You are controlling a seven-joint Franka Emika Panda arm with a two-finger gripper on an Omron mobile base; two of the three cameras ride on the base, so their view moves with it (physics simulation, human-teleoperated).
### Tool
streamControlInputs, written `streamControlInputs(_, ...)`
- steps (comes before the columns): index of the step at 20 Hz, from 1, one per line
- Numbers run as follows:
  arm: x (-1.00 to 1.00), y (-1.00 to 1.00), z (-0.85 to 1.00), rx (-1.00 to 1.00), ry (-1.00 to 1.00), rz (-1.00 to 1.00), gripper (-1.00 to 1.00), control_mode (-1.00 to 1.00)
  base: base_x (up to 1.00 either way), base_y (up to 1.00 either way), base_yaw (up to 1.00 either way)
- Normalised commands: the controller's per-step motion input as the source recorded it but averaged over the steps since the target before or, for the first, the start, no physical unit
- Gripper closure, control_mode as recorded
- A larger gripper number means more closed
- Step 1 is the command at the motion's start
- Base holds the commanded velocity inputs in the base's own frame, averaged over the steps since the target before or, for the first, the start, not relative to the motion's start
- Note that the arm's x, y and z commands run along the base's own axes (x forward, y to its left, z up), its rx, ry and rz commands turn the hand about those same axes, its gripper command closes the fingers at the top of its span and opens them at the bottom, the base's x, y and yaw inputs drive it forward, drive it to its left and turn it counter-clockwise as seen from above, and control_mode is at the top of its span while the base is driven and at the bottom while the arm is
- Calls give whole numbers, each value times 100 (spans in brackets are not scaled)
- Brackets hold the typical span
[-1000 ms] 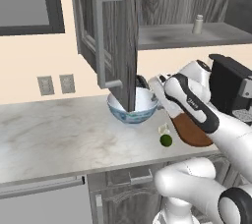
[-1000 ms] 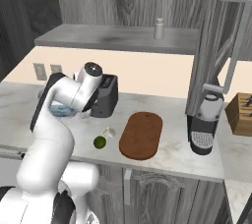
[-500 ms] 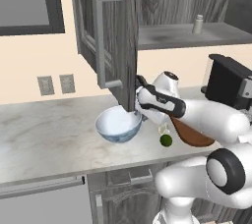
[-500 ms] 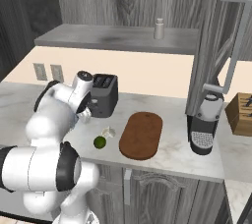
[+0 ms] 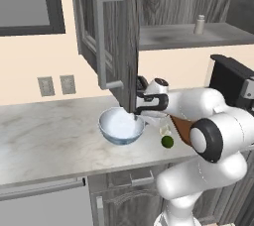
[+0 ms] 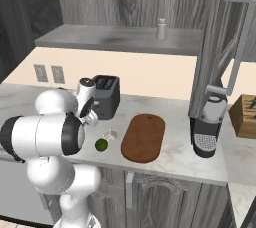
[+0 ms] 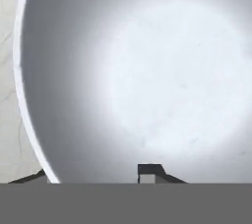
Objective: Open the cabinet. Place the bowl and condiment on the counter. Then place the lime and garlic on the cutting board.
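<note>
1. I counted one bowl [image 5: 120, 127] at centre frame in the left base view, resting on the counter [image 5: 44, 143] below the open cabinet [image 5: 116, 36] door.
2. One gripper [image 5: 136, 115] sat at the bowl's right rim. In the hand view one fingertip [image 7: 150, 172] lay inside the white bowl [image 7: 147, 70] and one outside its rim, so I read it as open astride the rim.
3. One condiment [image 6: 161, 29] stood on the cabinet shelf, upper centre of the right base view.
4. One lime [image 6: 101, 144] and one garlic [image 6: 110, 134] lay just left of the one cutting board [image 6: 144, 137].
5. One toaster [image 6: 106, 97], one coffee machine [image 6: 206, 127].
</note>
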Motion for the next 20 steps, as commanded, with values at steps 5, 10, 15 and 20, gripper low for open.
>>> streamControlInputs(5,-20,6,-6,1,-1,0,100,-100,0,0,0)
streamControlInputs(10,-51,-4,47,1,-3,0,-100,-100,0,0,0)
streamControlInputs(15,-57,-40,83,0,-13,1,-100,-100,0,0,0)
streamControlInputs(20,-68,-58,84,-1,-18,8,-100,-100,0,0,0)
